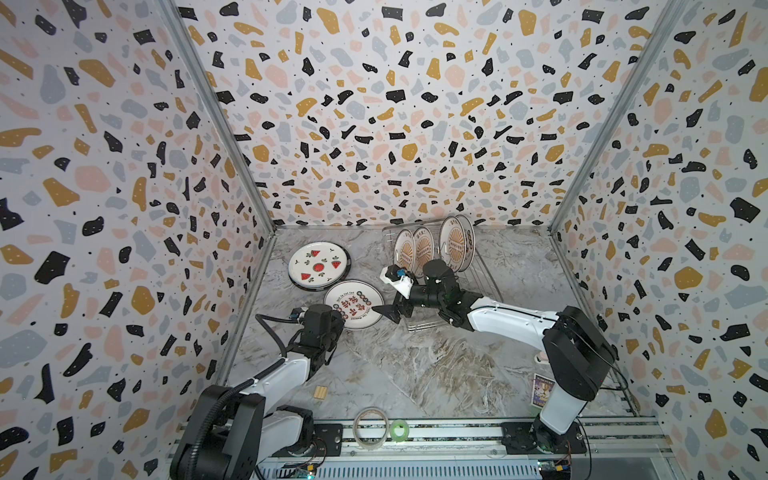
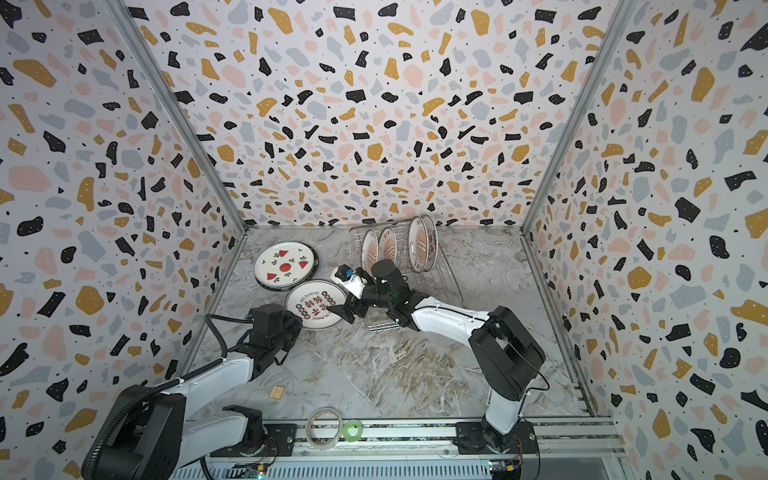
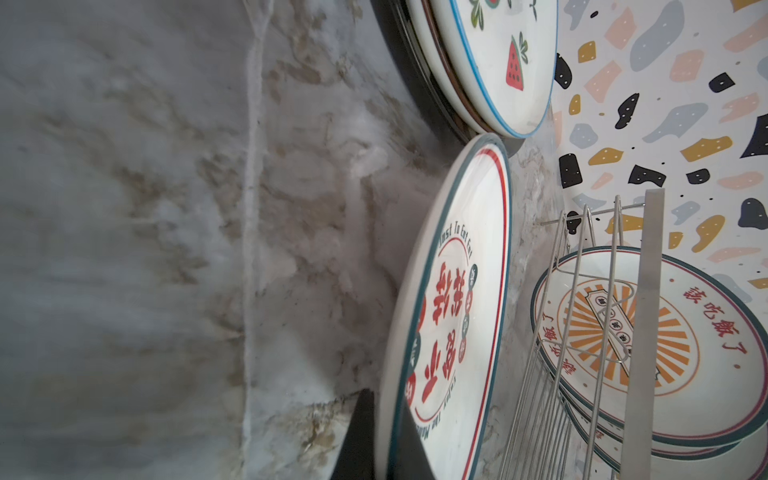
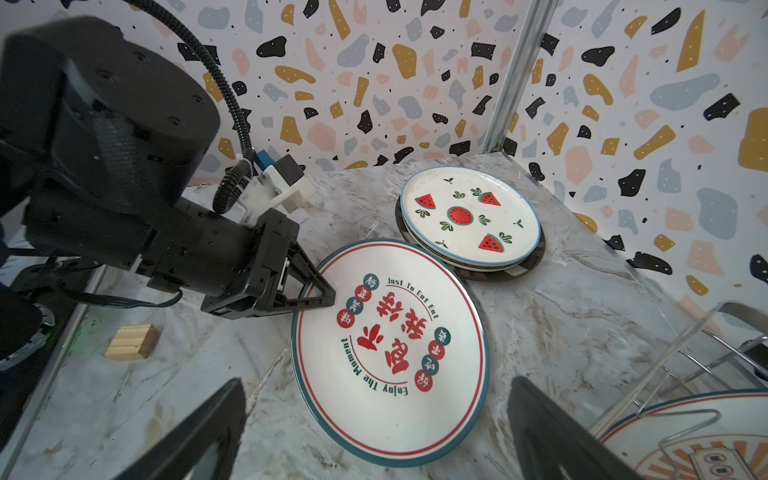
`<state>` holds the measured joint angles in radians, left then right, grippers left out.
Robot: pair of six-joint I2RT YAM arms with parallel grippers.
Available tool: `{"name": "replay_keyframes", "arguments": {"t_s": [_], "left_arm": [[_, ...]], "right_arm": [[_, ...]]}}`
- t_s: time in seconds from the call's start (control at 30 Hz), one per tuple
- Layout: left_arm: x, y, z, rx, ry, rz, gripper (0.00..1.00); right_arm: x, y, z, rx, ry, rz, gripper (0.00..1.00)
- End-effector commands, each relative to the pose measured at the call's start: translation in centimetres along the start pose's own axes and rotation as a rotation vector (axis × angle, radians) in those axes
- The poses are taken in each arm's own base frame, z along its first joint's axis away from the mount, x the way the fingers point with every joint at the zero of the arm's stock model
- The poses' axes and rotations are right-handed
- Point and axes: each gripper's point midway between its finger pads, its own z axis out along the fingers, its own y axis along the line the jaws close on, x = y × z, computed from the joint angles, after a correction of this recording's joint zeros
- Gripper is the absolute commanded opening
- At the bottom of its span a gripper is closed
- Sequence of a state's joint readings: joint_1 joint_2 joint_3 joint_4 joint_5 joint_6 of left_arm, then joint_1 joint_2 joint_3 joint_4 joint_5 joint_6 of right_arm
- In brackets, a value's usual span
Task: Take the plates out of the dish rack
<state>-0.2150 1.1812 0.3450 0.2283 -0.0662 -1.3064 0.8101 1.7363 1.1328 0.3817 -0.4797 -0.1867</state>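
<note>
My left gripper (image 1: 341,316) (image 4: 328,297) is shut on the near rim of a white plate with red characters (image 1: 353,304) (image 2: 316,304) (image 4: 390,353), which sits low over the marble table. In the left wrist view that rim (image 3: 453,316) runs between my black fingers (image 3: 361,432). My right gripper (image 1: 392,301) (image 4: 376,386) stands wide open at the plate's other side, holding nothing. A stack of plates topped by a watermelon plate (image 1: 319,266) (image 4: 469,216) lies at the back left. The dish rack (image 1: 478,282) (image 3: 573,332) holds several upright sunburst plates (image 1: 424,249).
A small wooden block (image 1: 320,392) lies near the front left. A clear tape roll (image 1: 370,428) and a green one (image 1: 399,429) rest on the front rail. A printed card (image 1: 542,390) stands by the right arm's base. Patterned walls close in three sides.
</note>
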Motion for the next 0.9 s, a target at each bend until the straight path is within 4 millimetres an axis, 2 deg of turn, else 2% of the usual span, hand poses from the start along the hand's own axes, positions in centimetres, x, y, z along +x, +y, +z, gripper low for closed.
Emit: {"name": "replay_keyframes", "arguments": {"t_s": [0.0,0.1,0.3,0.4,0.53,0.63,0.87], "left_arm": [[-1.1,-2.7,-0.2,0.071,-0.043,-0.019,0.0],[-1.1,-2.8,0.0,0.06,-0.036,-0.01,0.0],[-0.1,-1.7,1.2,0.028,0.01,-0.018,0.04],[-0.2,-1.2,1.5,0.004,-0.002,-0.018,0.05],[-0.6,-1.1,1.4,0.003,-0.029,-0.029,0.13],[-1.1,-0.5,1.1,-0.007,-0.061,-0.046,0.26],[-1.0,0.5,1.6,-0.024,-0.063,-0.09,0.26]], "right_arm": [[-0.9,0.4,-0.1,-0.019,-0.007,-0.025,0.99],[-0.6,0.3,0.1,-0.017,0.002,-0.025,0.99],[-0.2,-0.1,0.3,0.002,0.016,-0.027,0.99],[0.0,-0.1,0.5,0.001,0.026,-0.026,0.99],[0.3,-0.2,0.5,0.008,0.035,-0.029,0.99],[0.3,-0.3,0.5,0.015,0.038,-0.031,0.99],[0.4,-0.4,0.5,0.021,0.035,-0.033,0.99]]}}
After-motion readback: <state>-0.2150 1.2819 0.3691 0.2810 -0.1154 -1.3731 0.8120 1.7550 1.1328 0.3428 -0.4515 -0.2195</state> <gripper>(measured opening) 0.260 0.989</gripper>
